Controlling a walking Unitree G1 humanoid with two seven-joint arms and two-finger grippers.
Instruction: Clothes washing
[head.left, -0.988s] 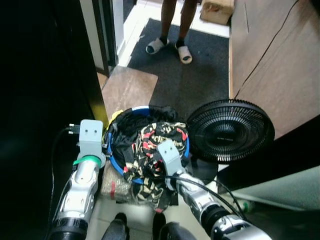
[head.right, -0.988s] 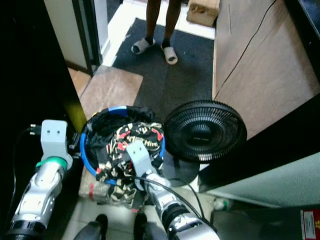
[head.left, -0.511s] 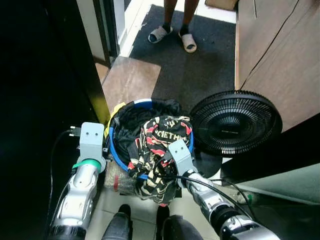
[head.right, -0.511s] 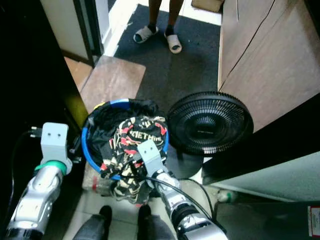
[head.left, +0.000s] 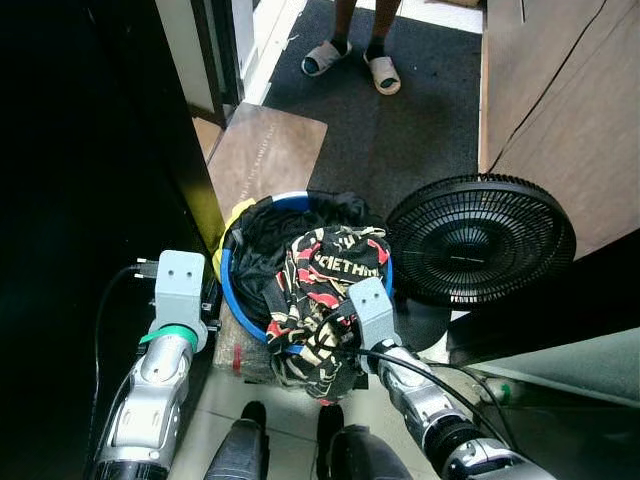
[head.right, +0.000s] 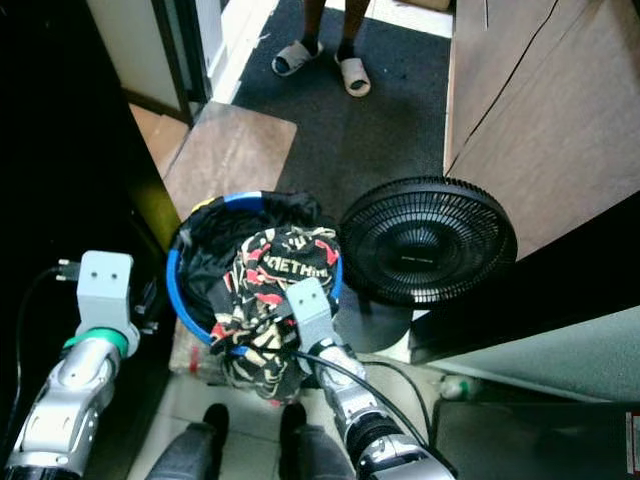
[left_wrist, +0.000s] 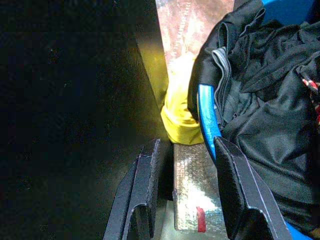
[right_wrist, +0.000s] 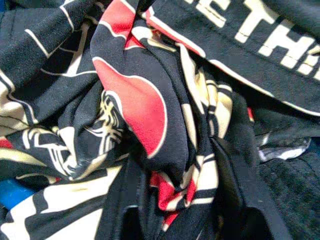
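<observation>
Dark mat (head.left: 400, 140), one fan (head.left: 480, 240), one blue basket (head.left: 232, 290), two grippers.

head stereo downward, wrists close on basket (head.left: 232, 290)

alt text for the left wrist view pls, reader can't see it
The left claw hangs open beside the blue basket, one finger on either side of a plastic-wrapped block below the rim. Black clothes fill the basket, a yellow cloth bunches outside it, and a dark panel stands alongside.

Right pincer (right_wrist: 190, 220) buried in patterned shirt (head.left: 320, 300); person (head.left: 355, 45) cropped above ankles.
</observation>
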